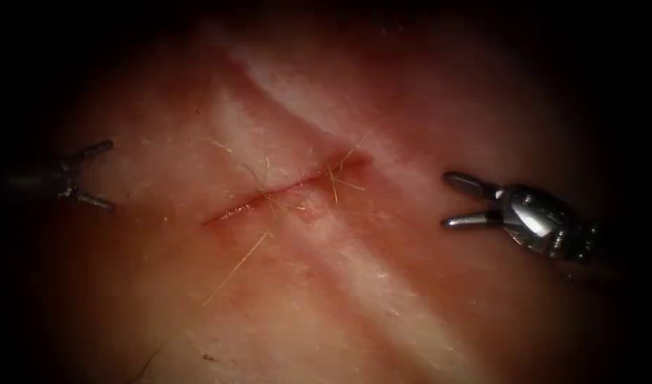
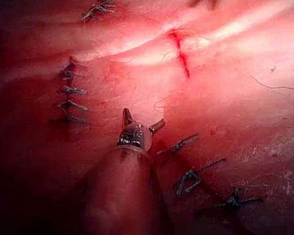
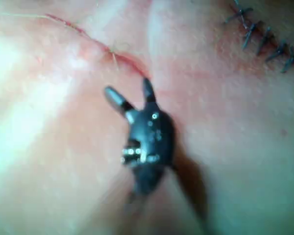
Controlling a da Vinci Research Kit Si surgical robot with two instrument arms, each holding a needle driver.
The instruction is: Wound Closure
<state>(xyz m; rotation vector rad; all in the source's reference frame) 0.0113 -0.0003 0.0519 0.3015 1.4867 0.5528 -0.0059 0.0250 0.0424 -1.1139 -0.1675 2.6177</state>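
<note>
The cut (image 1: 283,190) runs slantwise across the middle of the tissue (image 1: 382,284), with red fluid along its edges. Two stitches of pale yellowish thread cross it, one (image 1: 269,196) near the middle and one (image 1: 334,178) towards its upper right end. A loose thread end (image 1: 237,267) trails down from the cut. Far to the left of the cut, my left tool (image 1: 107,176) has its jaws spread wide and holds nothing. The right tool (image 1: 446,200) is well to the right of the cut, open and holding nothing. The wrist views show the left tool (image 2: 144,117) and the right tool (image 3: 127,86), both open above the tissue.
Older closed cuts with dark stitches lie elsewhere on the tissue: one row (image 2: 68,90) and some separate stitches (image 2: 191,178) in the left wrist view, another row (image 3: 264,36) in the right wrist view. A thin stray thread (image 2: 274,87) lies on the surface.
</note>
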